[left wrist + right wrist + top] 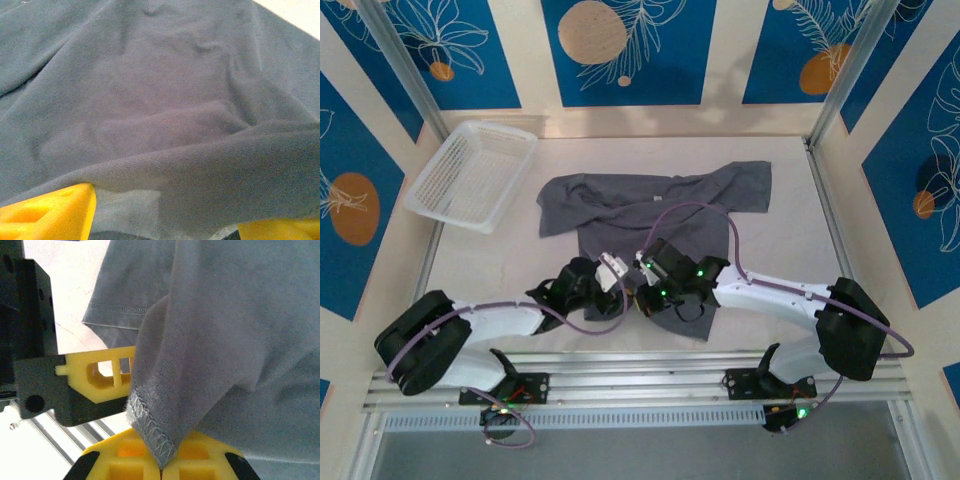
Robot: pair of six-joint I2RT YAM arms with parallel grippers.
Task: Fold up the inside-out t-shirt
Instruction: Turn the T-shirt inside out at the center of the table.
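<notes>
Blue wall panels with white leaf outlines and orange discs stand round the pale table [790, 240], and the overhead view gives me the whole layout. Far left, toward the back corner, a white mesh basket [470, 172] sits at an angle, well apart from the cloth. Mid-table lies the inside-out t-shirt [650, 205] — slate grey and rumpled, its sleeves thrown out to either side at the far end and its body running back toward the arm bases. Both arms reach in over the near part of the shirt and come close together there.

The left pincer [612, 268] stands spread. In its own camera the yellow fingers [47, 212] sit at the two bottom corners with a sagging fold of grey cloth across the gap between them, and I cannot tell whether either finger touches it.

Just to its right, the right pincer [161, 466] is pressed together on the shirt's stitched hem, with a corner of overlocked edge nipped between its yellow tips — the fabric rises from that pinch in a lifted fold. In the right wrist view, one finger of the left pincer shows just beside that fold.
</notes>
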